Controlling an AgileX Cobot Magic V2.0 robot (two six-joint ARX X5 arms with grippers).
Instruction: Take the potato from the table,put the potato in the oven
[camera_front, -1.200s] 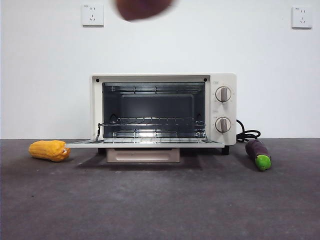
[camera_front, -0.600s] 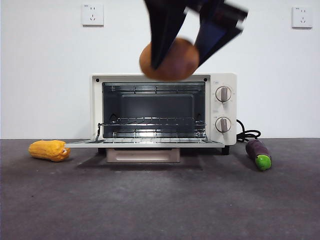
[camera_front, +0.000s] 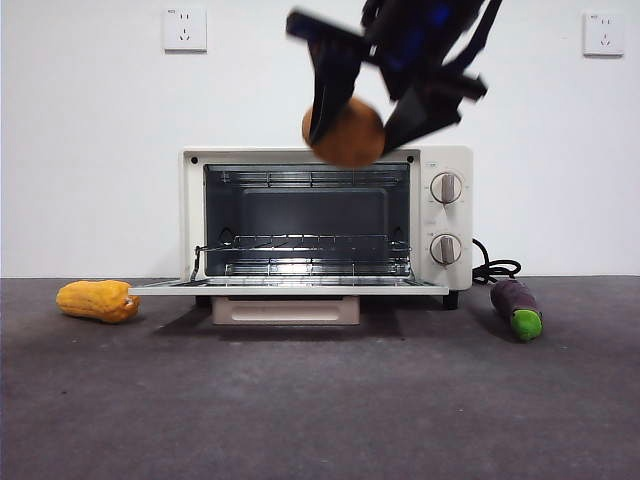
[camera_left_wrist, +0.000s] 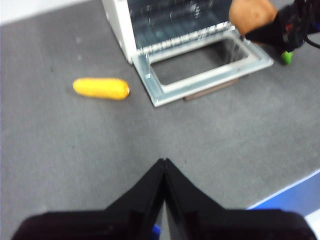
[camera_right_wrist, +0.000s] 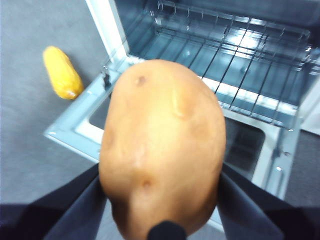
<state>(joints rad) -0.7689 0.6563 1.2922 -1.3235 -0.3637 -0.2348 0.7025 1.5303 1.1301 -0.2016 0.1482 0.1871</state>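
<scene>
- I have the potato (camera_front: 349, 133) clamped in the right gripper (camera_front: 375, 110), one black jaw pressed to each side of it; in the right wrist view the potato (camera_right_wrist: 162, 145) fills most of the picture between the two jaws.
- In the front view the potato hangs in the air in front of the top edge of the oven (camera_front: 327, 222), well above the table (camera_front: 320, 400).
- The oven stands near the back edge of the table, against the white wall. Its door (camera_front: 288, 286) is folded down flat toward me and the wire rack (camera_front: 305, 243) inside is bare.
- From the right wrist camera I look past the potato onto the open door (camera_right_wrist: 80, 127) and the rack (camera_right_wrist: 235, 65) beyond it.
- My left gripper (camera_left_wrist: 163, 167) hangs above the front part of the table, away from the oven, its two jaws pressed together with nothing between them.
- The left wrist view also catches the potato (camera_left_wrist: 251, 14) and the right gripper by the far end of the open door.
- A corn cob (camera_front: 98, 300) lies on the table to the left of the oven door, apart from it.
- An eggplant (camera_front: 518, 306) with a green tip lies on the table at the oven's right, beside the black cord (camera_front: 494, 269).
</scene>
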